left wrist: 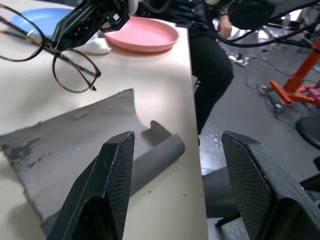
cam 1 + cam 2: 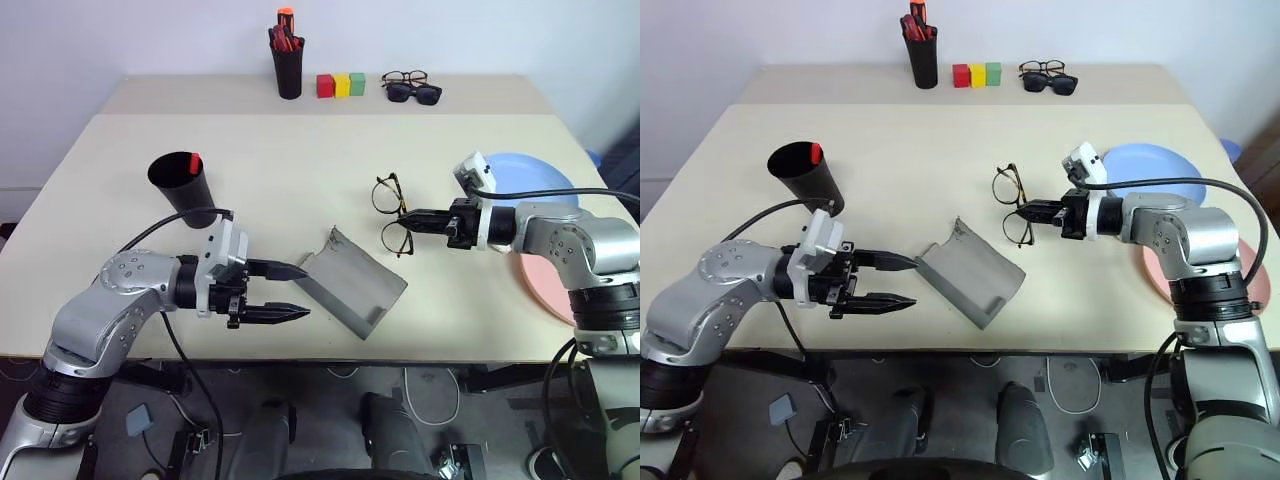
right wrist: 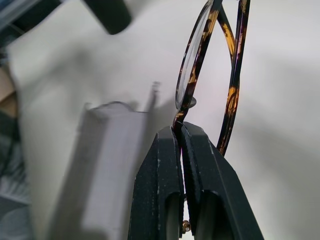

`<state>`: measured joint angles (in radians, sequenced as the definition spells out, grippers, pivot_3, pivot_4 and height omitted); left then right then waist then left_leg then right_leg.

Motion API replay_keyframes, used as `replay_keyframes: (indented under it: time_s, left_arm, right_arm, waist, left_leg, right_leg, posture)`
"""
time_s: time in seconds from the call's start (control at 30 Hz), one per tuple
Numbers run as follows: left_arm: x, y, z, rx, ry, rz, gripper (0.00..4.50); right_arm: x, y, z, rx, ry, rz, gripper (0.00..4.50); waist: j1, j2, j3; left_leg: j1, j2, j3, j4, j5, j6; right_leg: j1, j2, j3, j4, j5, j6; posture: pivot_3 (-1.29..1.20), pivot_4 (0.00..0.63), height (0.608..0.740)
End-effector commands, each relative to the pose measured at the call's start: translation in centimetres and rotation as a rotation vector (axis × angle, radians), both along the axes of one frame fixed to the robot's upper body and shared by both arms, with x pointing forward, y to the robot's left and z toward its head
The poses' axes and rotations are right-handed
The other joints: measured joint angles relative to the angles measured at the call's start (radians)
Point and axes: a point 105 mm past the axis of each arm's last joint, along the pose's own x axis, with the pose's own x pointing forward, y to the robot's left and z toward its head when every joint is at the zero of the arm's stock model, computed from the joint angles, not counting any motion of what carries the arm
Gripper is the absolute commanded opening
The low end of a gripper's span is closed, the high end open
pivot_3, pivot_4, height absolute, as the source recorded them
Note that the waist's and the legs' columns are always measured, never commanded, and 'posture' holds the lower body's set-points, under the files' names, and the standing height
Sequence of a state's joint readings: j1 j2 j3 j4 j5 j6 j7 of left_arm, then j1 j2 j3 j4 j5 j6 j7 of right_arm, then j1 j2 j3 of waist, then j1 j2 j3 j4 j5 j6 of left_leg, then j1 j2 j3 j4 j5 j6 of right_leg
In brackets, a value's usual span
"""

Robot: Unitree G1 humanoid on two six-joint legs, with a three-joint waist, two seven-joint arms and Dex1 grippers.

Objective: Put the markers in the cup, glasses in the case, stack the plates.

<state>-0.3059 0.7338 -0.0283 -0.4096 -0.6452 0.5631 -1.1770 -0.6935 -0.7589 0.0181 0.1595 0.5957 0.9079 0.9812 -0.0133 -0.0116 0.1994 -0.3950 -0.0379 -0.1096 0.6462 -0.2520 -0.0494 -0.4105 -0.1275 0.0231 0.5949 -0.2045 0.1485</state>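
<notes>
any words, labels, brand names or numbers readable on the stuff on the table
None: no word, label, brand or number can be read anywhere.
Grey oblong hard-shell case: plain, only scuff marks.
Wide matte black cup: no print.
Thin wire-framed glasses, light blue plate, salmon pink plate: unmarked.
Red, yellow and green blocks: no characters visible.
Narrow black pen holder: too small to tell.

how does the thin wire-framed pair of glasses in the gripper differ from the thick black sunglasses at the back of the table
The thin wire-framed glasses have clear lenses; the thick black sunglasses have dark ones. The wire-framed pair is pinched at its frame by the right gripper near the open grey case; the sunglasses rest at the table's far edge, against another clear-lensed pair. Both are spectacles.
</notes>
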Motion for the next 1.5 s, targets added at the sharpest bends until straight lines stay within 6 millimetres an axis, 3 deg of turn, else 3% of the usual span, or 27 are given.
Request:
replay_keyframes:
  time_s: [0.03, 0.17, 0.33, 0.43, 0.67, 1.03, 1.5]
  left_arm:
    - [-0.5, -0.5, 0.3, -0.008, -0.014, -0.019, 2.83]
    - [-0.1, -0.5, 0.3, -0.014, -0.011, -0.02, 2.83]
    - [0.2, -0.6, 0.3, -0.014, -0.007, -0.026, 2.83]
    - [0.2, -0.6, 0.2, -0.013, -0.004, -0.032, 2.83]
    - [0.1, -0.1, 0.2, -0.007, -0.003, -0.027, 2.83]
    - [0.2, 1.1, -0.5, 0.025, -0.018, 0.019, 2.83]
    - [-0.2, 1.1, -0.5, 0.017, -0.023, 0.056, 2.83]
  right_arm:
    - [-0.6, 0.1, 3.1, 0.085, -0.047, 0.023, 0.07]
    - [-3.1, 1.6, 3.8, 0.17, 0.016, 0.122, 0.07]
    - [-3.8, 2.5, 4.4, 0.226, 0.029, 0.125, 0.07]
    - [-5.3, 3.4, 4.7, 0.277, 0.082, 0.189, 0.07]
    - [-7.2, 5.2, 2.0, 0.267, 0.145, 0.219, 0.07]
    - [-5.9, 6.6, -3.1, 0.157, 0.093, 0.143, 0.07]
    - [-7.3, 6.3, -5.9, 0.05, 0.136, 0.247, 0.07]
  waist:
    - [-0.001, 0.0, 0.0]
    - [-0.004, 0.0, 0.0]
    - [-0.003, 0.0, 0.0]
    - [-0.002, 0.0, 0.0]
    - [-0.001, 0.0, 0.0]
    - [-0.003, 0.0, 0.0]
    - [-0.002, 0.0, 0.0]
  left_leg:
    - [0.0, 0.0, 0.0, 0.0, 0.0, 0.0]
    - [0.0, 0.0, 0.0, 0.0, 0.0, 0.0]
    - [0.0, 0.0, 0.0, 0.0, 0.0, 0.0]
    - [0.0, 0.0, 0.0, 0.0, 0.0, 0.0]
    - [0.0, 0.0, 0.0, 0.0, 0.0, 0.0]
    - [0.0, 0.0, 0.0, -0.001, 0.0, 0.0]
    - [0.0, 0.0, 0.0, 0.0, 0.0, 0.0]
  right_leg:
    - [0.0, 0.0, 0.0, 0.0, 0.0, 0.0]
    - [-0.001, 0.0, 0.0, 0.001, 0.0, 0.0]
    - [0.0, 0.0, 0.0, 0.001, 0.0, 0.0]
    - [0.0, 0.0, 0.0, 0.001, 0.0, 0.0]
    - [-0.001, 0.0, 0.0, 0.001, 0.0, 0.0]
    - [-0.001, 0.0, 0.0, 0.001, 0.0, 0.0]
    - [-0.001, 0.0, 0.0, 0.0, 0.0, -0.001]
  posture:
    - [0.0, 0.15, 0.739]
    - [0.0, 0.15, 0.739]
    - [0.0, 0.15, 0.739]
    - [0.0, 0.15, 0.739]
    - [0.0, 0.15, 0.739]
    - [0.0, 0.15, 0.739]
    - [0.0, 0.15, 0.739]
